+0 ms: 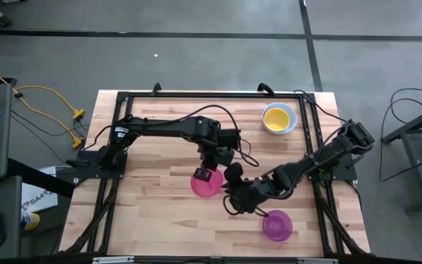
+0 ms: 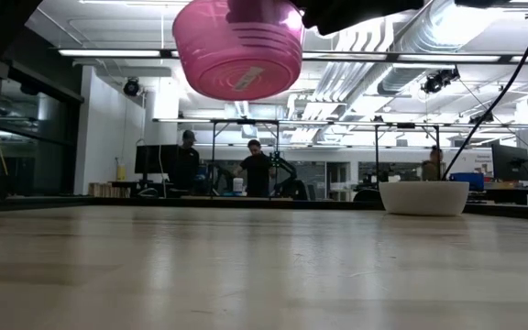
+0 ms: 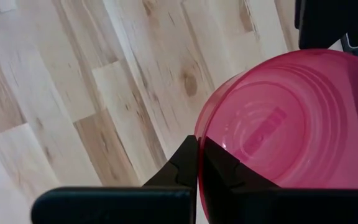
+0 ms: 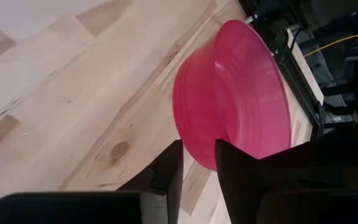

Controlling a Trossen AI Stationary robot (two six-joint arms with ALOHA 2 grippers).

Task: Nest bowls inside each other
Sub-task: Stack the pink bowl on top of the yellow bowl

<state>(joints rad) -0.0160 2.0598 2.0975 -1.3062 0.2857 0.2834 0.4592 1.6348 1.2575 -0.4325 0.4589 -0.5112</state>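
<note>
The pinkish red bowl (image 2: 238, 50) is cut off by the low view's top edge, and the end effector gripping it is only partly in that frame. In the left wrist view its rim runs past the right and bottom edges. People in the room behind are too small to make out.

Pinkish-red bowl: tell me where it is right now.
The pinkish-red bowl is lifted off the table near the middle in the high view, its rim pinched by the left tool, with the right tool close beside it.
</note>
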